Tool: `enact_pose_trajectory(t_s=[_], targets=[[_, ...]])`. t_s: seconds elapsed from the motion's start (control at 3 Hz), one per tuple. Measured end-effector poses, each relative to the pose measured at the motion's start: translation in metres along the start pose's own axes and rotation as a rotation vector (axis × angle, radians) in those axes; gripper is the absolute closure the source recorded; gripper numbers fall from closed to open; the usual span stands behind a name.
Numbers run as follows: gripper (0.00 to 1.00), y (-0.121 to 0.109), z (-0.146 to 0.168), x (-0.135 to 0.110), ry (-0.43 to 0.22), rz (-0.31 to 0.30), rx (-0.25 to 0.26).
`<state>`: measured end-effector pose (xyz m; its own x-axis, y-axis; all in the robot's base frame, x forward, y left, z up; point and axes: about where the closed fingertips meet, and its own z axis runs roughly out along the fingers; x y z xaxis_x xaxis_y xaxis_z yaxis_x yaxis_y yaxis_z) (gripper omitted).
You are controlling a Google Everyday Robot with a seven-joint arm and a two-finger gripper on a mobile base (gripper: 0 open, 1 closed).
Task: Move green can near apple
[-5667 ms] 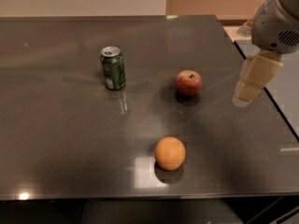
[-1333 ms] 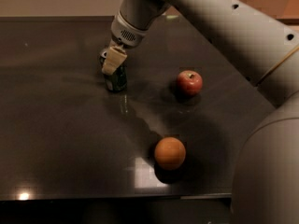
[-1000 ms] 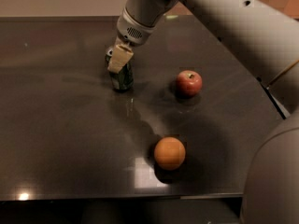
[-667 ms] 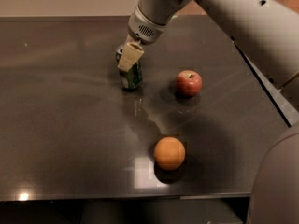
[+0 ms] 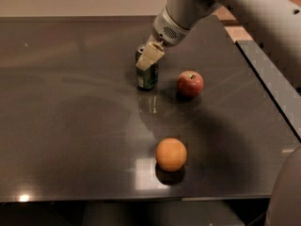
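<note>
The green can (image 5: 147, 77) stands upright on the dark table (image 5: 70, 126), a little left of the red apple (image 5: 190, 84), with a small gap between them. My gripper (image 5: 148, 57) comes down from the upper right and is shut on the can's upper part, its pale fingers (image 5: 150, 55) covering the can's top and front.
A plain orange round fruit (image 5: 170, 154) lies toward the front of the table, below the can and apple. The table's right edge (image 5: 268, 84) runs diagonally at the right. My arm (image 5: 225, 4) crosses the upper right.
My gripper has carried the green can to the right across the table, from the left middle to just left of the apple. The apple and orange have not moved.
</note>
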<state>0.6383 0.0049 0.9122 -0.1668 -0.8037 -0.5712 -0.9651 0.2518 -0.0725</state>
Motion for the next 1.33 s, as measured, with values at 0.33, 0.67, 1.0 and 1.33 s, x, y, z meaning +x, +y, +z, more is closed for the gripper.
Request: enact_pose_trajectory(t_s=[0.33,0.67,1.0,1.33], targets=[[1.00,-0.006,-0.008,0.015,-0.005,0.039,0.014],[1.00,-0.009,-0.014,0.028,0.011,0.071,0.033],[1.00,-0.015,-0.016,0.040,0.024,0.108,0.047],[0.81,-0.021,-0.018,0.049,0.018,0.137,0.062]])
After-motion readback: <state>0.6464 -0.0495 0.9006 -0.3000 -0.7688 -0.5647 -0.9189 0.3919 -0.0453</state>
